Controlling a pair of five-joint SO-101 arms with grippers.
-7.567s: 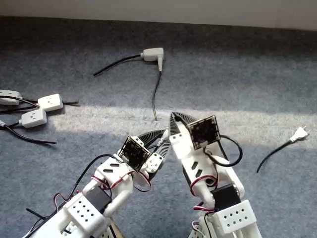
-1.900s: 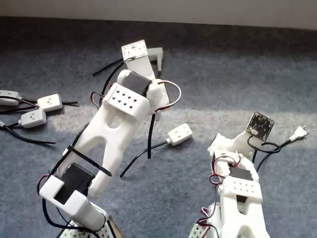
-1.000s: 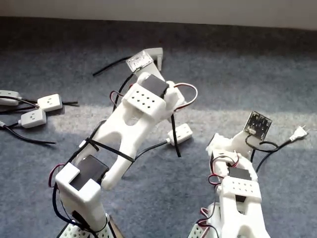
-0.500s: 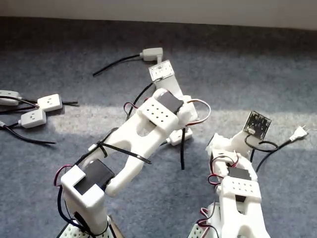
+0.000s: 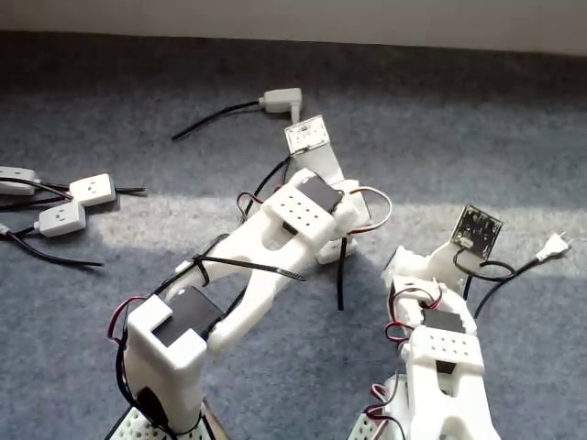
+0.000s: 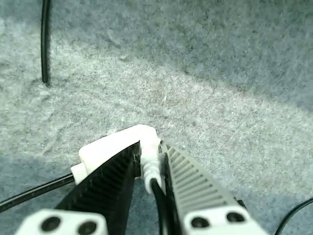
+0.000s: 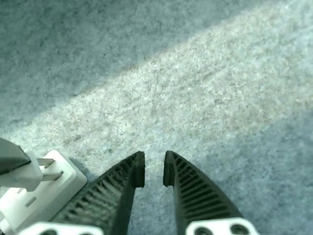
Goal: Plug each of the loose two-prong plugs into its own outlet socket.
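Left tool (image 6: 149, 152) brought white, black-corded plug (image 6: 149, 169) to white socket (image 6: 108, 148).

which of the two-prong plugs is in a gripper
The plug pinched in the left gripper, prongs at the middle socket; the other plug lies loose on the carpet, far right.

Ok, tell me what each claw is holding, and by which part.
Left claw is shut on a plug, pinching its ribbed neck where the cord leaves. Right claw is open and holds nothing.
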